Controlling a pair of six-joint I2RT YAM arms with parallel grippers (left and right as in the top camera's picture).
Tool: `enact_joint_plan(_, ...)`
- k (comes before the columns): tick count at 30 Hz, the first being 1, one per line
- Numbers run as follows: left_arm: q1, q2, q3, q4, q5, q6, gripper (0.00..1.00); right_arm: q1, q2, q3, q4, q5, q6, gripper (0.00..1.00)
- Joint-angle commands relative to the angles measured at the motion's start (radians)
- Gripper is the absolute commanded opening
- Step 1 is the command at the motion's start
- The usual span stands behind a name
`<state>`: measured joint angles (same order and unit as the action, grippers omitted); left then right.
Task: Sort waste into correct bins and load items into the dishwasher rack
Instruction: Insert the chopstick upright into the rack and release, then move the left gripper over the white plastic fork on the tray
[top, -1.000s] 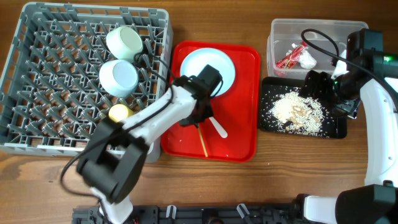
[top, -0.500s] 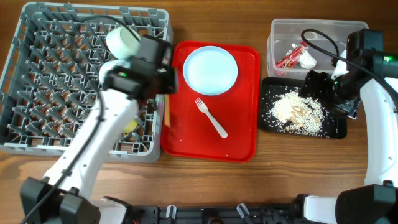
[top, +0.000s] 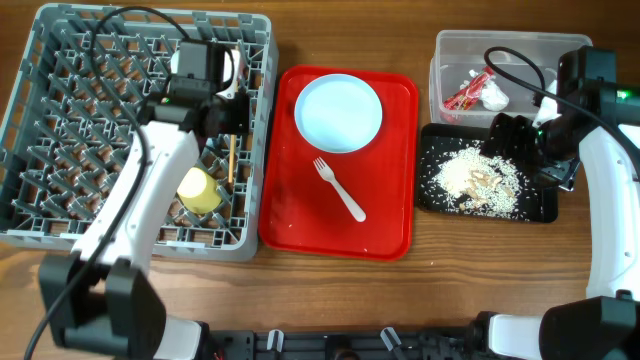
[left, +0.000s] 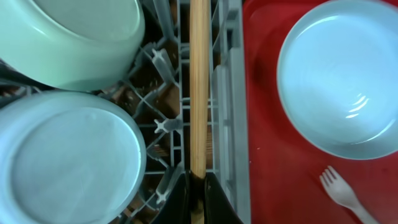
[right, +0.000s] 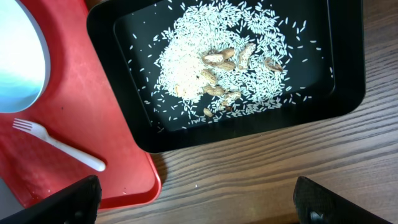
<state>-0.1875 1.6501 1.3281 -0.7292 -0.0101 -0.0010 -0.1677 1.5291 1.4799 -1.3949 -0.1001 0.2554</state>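
Observation:
My left gripper (top: 229, 112) (left: 198, 199) is shut on the wooden chopsticks (top: 230, 160) (left: 199, 87) and holds them over the right side of the grey dishwasher rack (top: 60, 120). Two pale blue-green bowls (left: 68, 162) (left: 81, 37) and a yellow cup (top: 200, 189) sit in the rack. The pale blue plate (top: 339, 112) (left: 339, 74) and white fork (top: 339, 189) (right: 56, 146) lie on the red serving tray (top: 385, 225). My right gripper (top: 520, 135) (right: 199, 205) is open and empty above the black tray (top: 540, 208) (right: 336, 93), which holds rice scraps (top: 478, 178) (right: 205, 68).
The clear tub (top: 450, 50) at the back right holds a red wrapper (top: 464, 92) and white tissue (top: 494, 95). Bare wooden table (top: 470, 270) runs along the front.
My left arm has carried the chopsticks from the red tray leftward to the rack's right side. The right arm has not moved.

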Motion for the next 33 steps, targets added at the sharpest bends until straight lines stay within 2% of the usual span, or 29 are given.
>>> enact_joint_plan(1, 0.003, 0.080, 0.015, 0.018, 0.020, 0.019, 0.12, -0.003, -0.015, 0.020, 0.000, -0.004, -0.020, 1.00)
enact_joint_plan(3, 0.003, 0.098, 0.015, 0.023, 0.020, 0.019, 0.14, -0.003, -0.015, 0.020, -0.001, -0.004, -0.020, 1.00)
enact_joint_plan(4, 0.003, 0.099, 0.015, 0.025, 0.020, 0.019, 0.22, -0.003, -0.015, 0.020, -0.001, -0.004, -0.020, 1.00)
enact_joint_plan(5, 0.003, 0.098, 0.015, 0.029, 0.020, 0.019, 0.38, -0.003, -0.015, 0.020, -0.001, -0.004, -0.020, 1.00)
enact_joint_plan(6, 0.003, 0.094, 0.016, 0.033, 0.020, 0.019, 0.47, -0.003, -0.015, 0.020, -0.001, -0.004, -0.020, 1.00)
enact_joint_plan(10, 0.002, 0.058, 0.044, 0.024, 0.022, 0.014, 0.52, -0.003, -0.015, 0.020, -0.001, -0.004, -0.020, 1.00)
enact_joint_plan(13, -0.011, 0.000, 0.077, 0.011, 0.110, -0.029, 0.54, -0.003, -0.015, 0.020, -0.001, -0.004, -0.020, 1.00)
enact_joint_plan(18, -0.078, -0.048, 0.080, 0.010, 0.250, -0.275, 0.59, -0.003, -0.015, 0.020, 0.004, -0.004, -0.019, 1.00)
enact_joint_plan(22, -0.176, -0.014, 0.076, -0.052, 0.245, -0.457, 0.61, -0.003, -0.015, 0.020, 0.005, -0.004, -0.020, 1.00)
enact_joint_plan(24, -0.225, 0.014, 0.076, -0.063, 0.237, -0.492, 0.62, -0.003, -0.015, 0.020, 0.005, -0.004, -0.020, 1.00)
enact_joint_plan(28, -0.339, 0.105, 0.076, -0.092, 0.120, -0.630, 0.61, -0.003, -0.015, 0.020, 0.005, -0.004, -0.020, 1.00)
enact_joint_plan(33, -0.426, 0.205, 0.076, -0.094, 0.096, -0.756, 0.61, -0.003, -0.015, 0.020, 0.003, -0.004, -0.020, 1.00)
